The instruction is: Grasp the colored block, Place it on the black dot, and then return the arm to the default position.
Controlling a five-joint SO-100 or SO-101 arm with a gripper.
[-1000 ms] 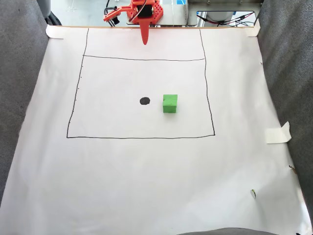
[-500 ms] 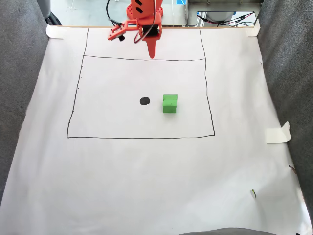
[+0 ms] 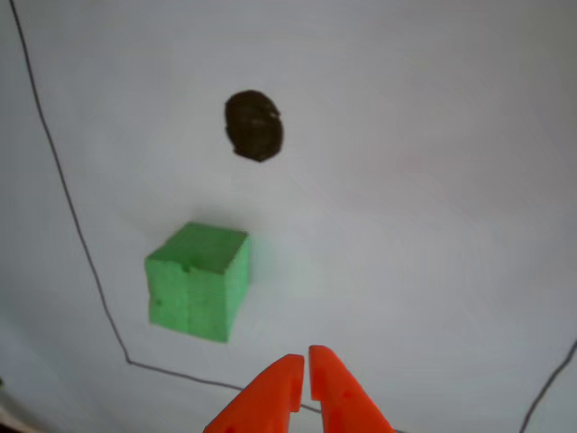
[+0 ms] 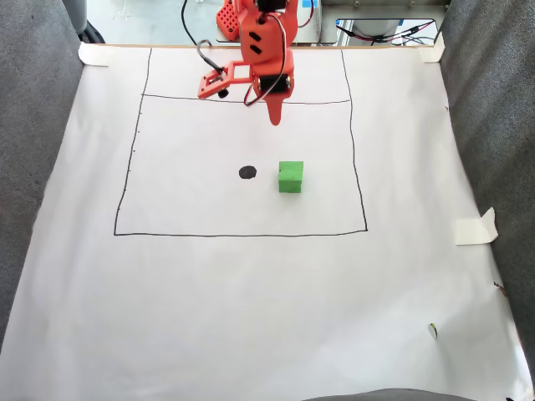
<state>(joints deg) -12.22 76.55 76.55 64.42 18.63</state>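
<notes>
The green colored block (image 4: 290, 177) rests on the white paper, just right of the black dot (image 4: 247, 172) in the fixed view. In the other view the block (image 3: 197, 280) lies below the dot (image 3: 253, 125), a small gap apart. The orange arm (image 4: 255, 50) reaches out from the far edge, and its gripper (image 4: 276, 119) hangs above the paper, behind the block and clear of it. At the bottom of the other view the gripper (image 3: 302, 363) is shut, its two pointed jaws nearly touching with nothing between them.
A thin drawn rectangle (image 4: 352, 150) frames the block and dot on the paper sheet (image 4: 251, 309). Grey fabric (image 4: 497, 109) rises along both sides. Tape tabs (image 4: 475, 227) hold the paper edges. Cables and equipment (image 4: 384, 33) sit beyond the far edge.
The arm has stretched forward from the far edge, carrying the shut gripper over the drawn line toward the block. Block and dot have not moved.
</notes>
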